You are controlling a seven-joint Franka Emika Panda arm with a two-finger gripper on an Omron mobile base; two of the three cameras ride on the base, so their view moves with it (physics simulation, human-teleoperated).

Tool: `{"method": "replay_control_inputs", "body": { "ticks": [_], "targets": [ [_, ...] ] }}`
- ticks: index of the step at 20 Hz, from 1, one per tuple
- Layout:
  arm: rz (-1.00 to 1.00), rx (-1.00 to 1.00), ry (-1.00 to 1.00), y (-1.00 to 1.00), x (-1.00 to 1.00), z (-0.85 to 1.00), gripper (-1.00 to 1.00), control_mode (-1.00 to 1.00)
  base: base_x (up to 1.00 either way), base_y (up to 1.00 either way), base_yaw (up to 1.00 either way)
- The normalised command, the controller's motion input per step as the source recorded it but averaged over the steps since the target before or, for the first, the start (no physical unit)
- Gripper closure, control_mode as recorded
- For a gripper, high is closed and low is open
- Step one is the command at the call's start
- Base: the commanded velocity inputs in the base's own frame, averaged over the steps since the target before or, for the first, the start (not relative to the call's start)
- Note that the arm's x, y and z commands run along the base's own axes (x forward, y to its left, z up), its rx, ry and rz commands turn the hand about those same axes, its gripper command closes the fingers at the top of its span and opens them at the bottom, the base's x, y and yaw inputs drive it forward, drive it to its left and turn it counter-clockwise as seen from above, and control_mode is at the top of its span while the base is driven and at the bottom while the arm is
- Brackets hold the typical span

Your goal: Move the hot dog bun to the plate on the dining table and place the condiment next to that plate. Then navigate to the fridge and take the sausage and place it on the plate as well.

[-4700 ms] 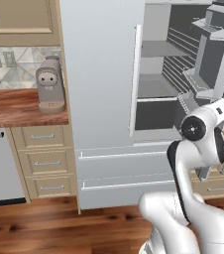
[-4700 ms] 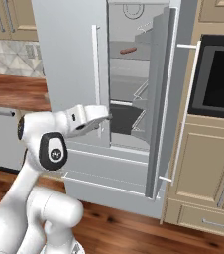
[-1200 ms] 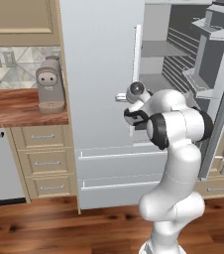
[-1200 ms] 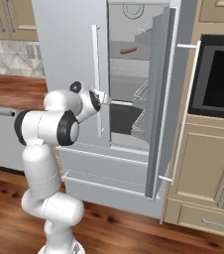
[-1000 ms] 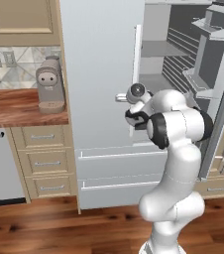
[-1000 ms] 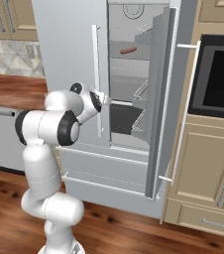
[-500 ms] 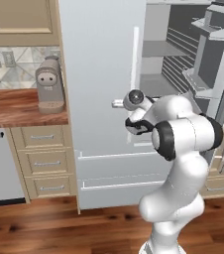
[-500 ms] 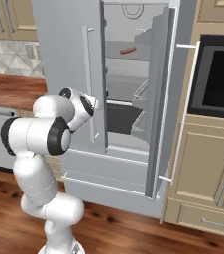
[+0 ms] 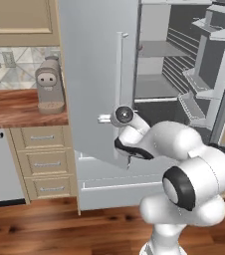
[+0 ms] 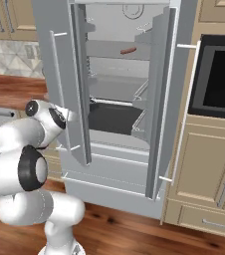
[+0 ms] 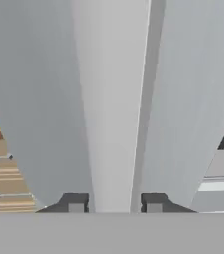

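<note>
Gripper clamped on the left fridge door's vertical handle. Sausage lies crosswise on an upper shelf, up, right, farther in.

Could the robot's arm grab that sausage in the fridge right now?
Probably not yet. The gripper is shut on the left door's handle, low beside the door, while the sausage lies on a high shelf inside.

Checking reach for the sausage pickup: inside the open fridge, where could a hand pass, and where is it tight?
The shelf is bare either side of the sausage, and the shelf below is bare. It is tight at the left door, which is only partly open, with the fingers shut on its handle.
</note>
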Motion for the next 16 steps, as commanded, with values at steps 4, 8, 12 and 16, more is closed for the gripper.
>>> {"method": "replay_control_inputs", "body": {
  "ticks": [4, 8, 12, 16],
  "targets": [
    [0.03, 0.00, 0.17, 1.00, -1.00, 0.61, 1.00, -1.00, 0.00, 0.00, 0.00],
    [0.06, 0.00, 0.20, 1.00, -1.00, 0.60, 1.00, -1.00, 0.00, 0.00, 0.00],
    [0.03, 0.00, 0.11, 0.86, -0.73, 0.34, 1.00, -1.00, 0.00, 0.00, 0.00],
    [0.00, 0.00, -0.01, 0.32, -0.67, 0.15, -1.00, -1.00, 0.00, 0.00, 0.00]
  ]
}}
